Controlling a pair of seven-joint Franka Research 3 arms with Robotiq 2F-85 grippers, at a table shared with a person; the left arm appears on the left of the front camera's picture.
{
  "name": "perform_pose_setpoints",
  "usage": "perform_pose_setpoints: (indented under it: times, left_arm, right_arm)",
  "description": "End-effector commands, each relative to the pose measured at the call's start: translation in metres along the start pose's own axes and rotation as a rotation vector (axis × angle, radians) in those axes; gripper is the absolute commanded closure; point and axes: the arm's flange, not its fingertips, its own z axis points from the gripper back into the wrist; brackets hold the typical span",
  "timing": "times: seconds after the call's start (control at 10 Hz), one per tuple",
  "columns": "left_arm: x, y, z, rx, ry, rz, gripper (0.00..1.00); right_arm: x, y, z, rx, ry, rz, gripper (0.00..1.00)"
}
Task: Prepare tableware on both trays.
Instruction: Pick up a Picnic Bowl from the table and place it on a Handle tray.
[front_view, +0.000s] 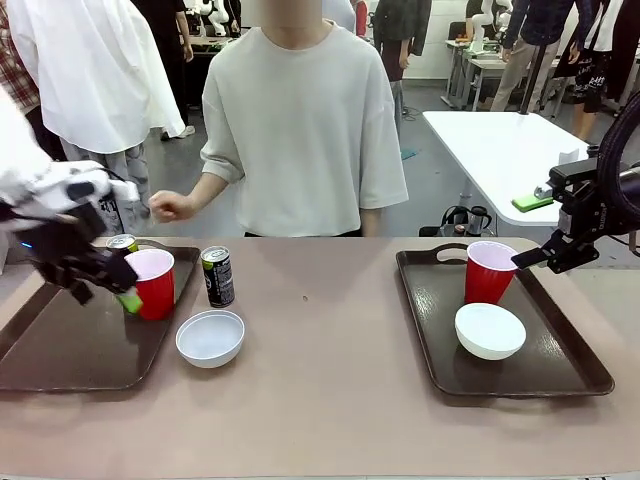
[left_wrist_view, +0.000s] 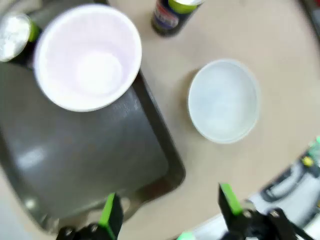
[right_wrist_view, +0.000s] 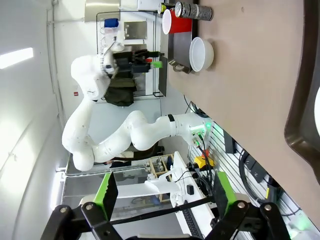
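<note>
Got the left hand (left_wrist_view: 168, 200) open over the left tray (front_view: 60, 345), white bowl (front_view: 210, 338) parked on the surface (front_view: 330, 400) just off that tray's right rim, way nearer it than the open right hand (right_wrist_view: 162, 192).

Front view: the left gripper (front_view: 105, 290) covers the left edge of the left red cup (front_view: 155, 285). That cup and the gripper hide most of the rear soda can (front_view: 122, 242).
Left wrist view: the second soda can (left_wrist_view: 172, 15) is blurred and cut off by the top edge.

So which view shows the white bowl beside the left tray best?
The front view: the bowl is sharp and whole, on the table just off the tray. The left wrist view looks down into the bowl, blurred. The right wrist view shows the bowl small, far off.
</note>
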Motion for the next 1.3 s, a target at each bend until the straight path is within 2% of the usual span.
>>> perform_pose_setpoints:
  times: [0.0,0.3,0.4,0.5,0.9,1.2]
  left_arm:
    - [0.015,-0.021,-0.052,0.096,0.045,0.033,0.0]
    - [0.04,-0.041,-0.09,0.138,-0.018,0.031,0.0]
    - [0.033,-0.044,-0.081,0.072,-0.025,0.011,0.0]
    - [0.028,-0.039,-0.087,0.094,0.017,0.0,0.0]
    - [0.034,-0.046,-0.092,0.066,0.024,-0.027,0.0]
    - [0.037,-0.067,-0.088,0.08,-0.023,-0.066,0.0]
  right_arm:
    - [-0.001,-0.001,0.004,-0.007,0.019,0.017,0.0]
    - [-0.001,-0.001,0.004,-0.007,0.019,0.017,0.0]
    - [-0.001,-0.001,0.004,-0.007,0.019,0.017,0.0]
    - [-0.001,-0.001,0.004,-0.007,0.019,0.017,0.0]
    - [-0.001,-0.001,0.004,-0.007,0.019,0.017,0.0]
    - [-0.001,-0.001,0.004,-0.007,0.019,0.017,0.0]
